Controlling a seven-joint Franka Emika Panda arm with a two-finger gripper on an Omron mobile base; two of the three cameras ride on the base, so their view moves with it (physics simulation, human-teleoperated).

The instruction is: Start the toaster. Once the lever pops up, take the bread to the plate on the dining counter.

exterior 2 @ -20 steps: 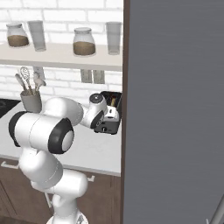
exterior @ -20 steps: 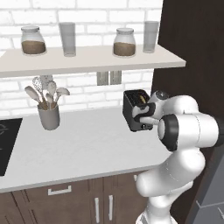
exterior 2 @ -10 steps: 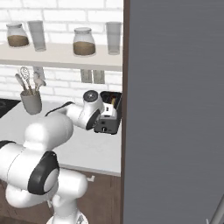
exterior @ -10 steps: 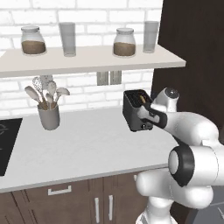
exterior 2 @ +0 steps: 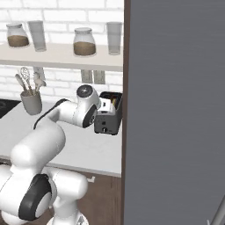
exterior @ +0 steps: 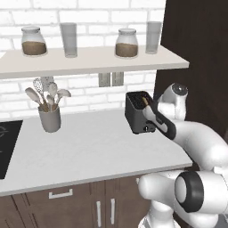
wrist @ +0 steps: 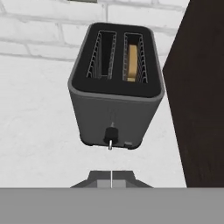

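Hand view, toaster (wrist: 115, 105), bread (wrist: 131, 62) seemingly inside

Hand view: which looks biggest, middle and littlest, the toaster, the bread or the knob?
1. The toaster, biggest by far.
2. The bread, a tan slice sunk in the right slot, so partly hidden.
3. The knob, littlest, low on the toaster's front.

The arm (exterior: 200, 142) is glossy white, built of fat rounded segments like swollen tubes. Dark grey bands ring its joints (exterior 2: 33, 203), and a grey disc caps the round wrist knob (exterior 2: 85, 92). A black sleeve covers the link (exterior: 161, 124) near the hand.
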